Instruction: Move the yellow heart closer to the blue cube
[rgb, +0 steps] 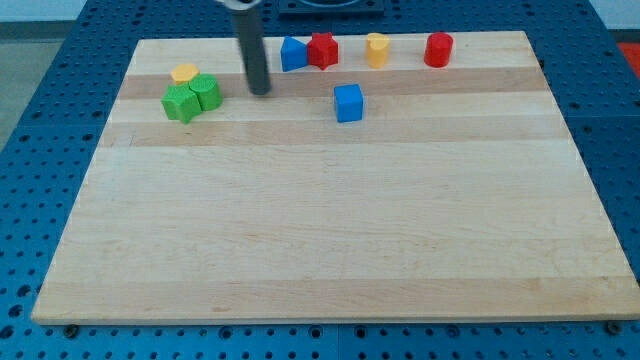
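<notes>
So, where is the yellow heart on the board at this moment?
The yellow heart sits near the view's top edge of the board, right of centre, between the red star and the red cylinder, up and right of the blue cube.

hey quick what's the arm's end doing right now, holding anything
No claw: just a rod. My tip holds nothing, touching no block, between the green blocks and the blue cube.

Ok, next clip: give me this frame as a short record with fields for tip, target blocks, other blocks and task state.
tip: my tip, between the green pair and blue cube
yellow heart, near the view's top edge
blue cube, below-left of the heart, apart
other blocks: yellow block, two green blocks, blue block touching red star, red cylinder
task state: heart untouched
</notes>
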